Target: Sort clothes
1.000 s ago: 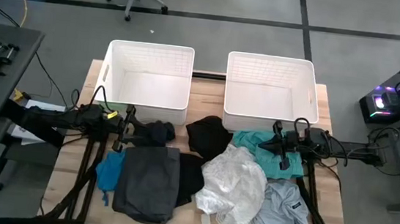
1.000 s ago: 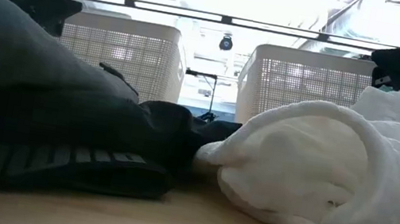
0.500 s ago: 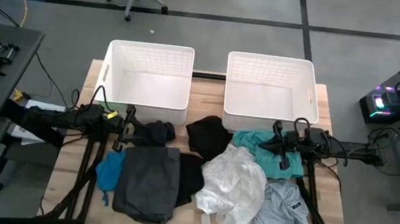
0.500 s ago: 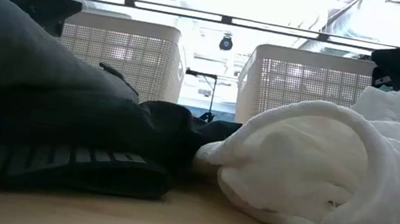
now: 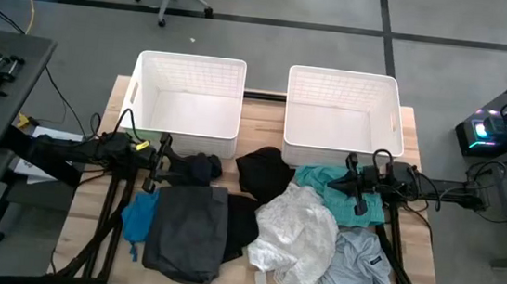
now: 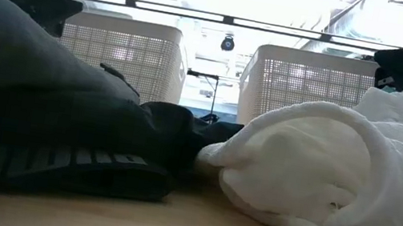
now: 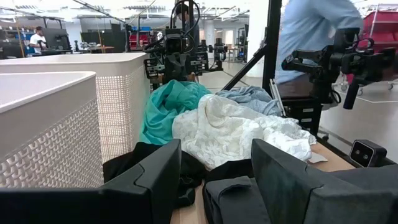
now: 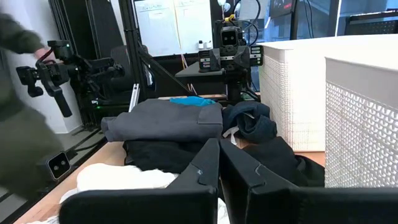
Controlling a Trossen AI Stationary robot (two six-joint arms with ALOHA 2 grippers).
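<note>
Hovering by the navy garment (image 5: 199, 167), left gripper (image 5: 160, 161) fingers (image 7: 149, 180) partly open, right gripper (image 5: 354, 183) over the teal garment (image 5: 329, 182), fingers (image 8: 205, 168) nearly closed, white garment (image 5: 296, 235) beside it

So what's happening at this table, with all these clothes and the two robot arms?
Nothing is being handled yet. Soft fabric clothes, among them a white garment, a dark grey garment and a teal garment, lie heaped on the wooden table. Both white plastic lattice baskets hold nothing. The left gripper is open; the right gripper is shut, holding nothing.
</note>
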